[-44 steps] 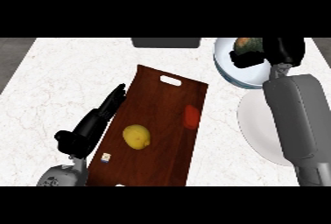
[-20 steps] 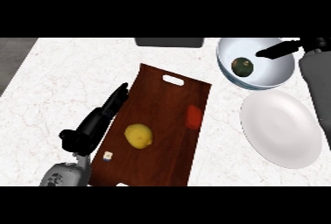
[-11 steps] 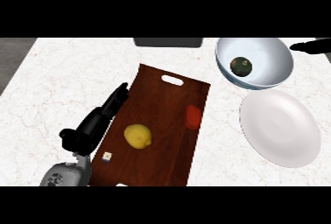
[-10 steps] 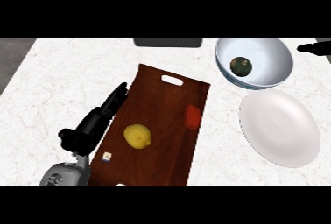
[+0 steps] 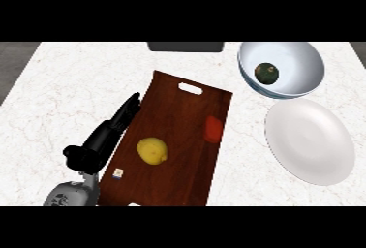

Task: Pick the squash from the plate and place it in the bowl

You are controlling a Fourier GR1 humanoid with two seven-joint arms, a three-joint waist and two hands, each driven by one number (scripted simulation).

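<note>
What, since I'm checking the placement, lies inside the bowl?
The dark green squash lies inside the bowl, toward its wall at the view's left. Nothing else shows there. Its underside and the bowl's floor beneath are covered.

Dark object [image 5: 186, 46] cut off at top; board [image 5: 178, 116] and forearm [image 5: 70, 194] of the left hand [image 5: 91, 151] run off below — white speck [image 5: 118, 173] unidentifiable.
</note>
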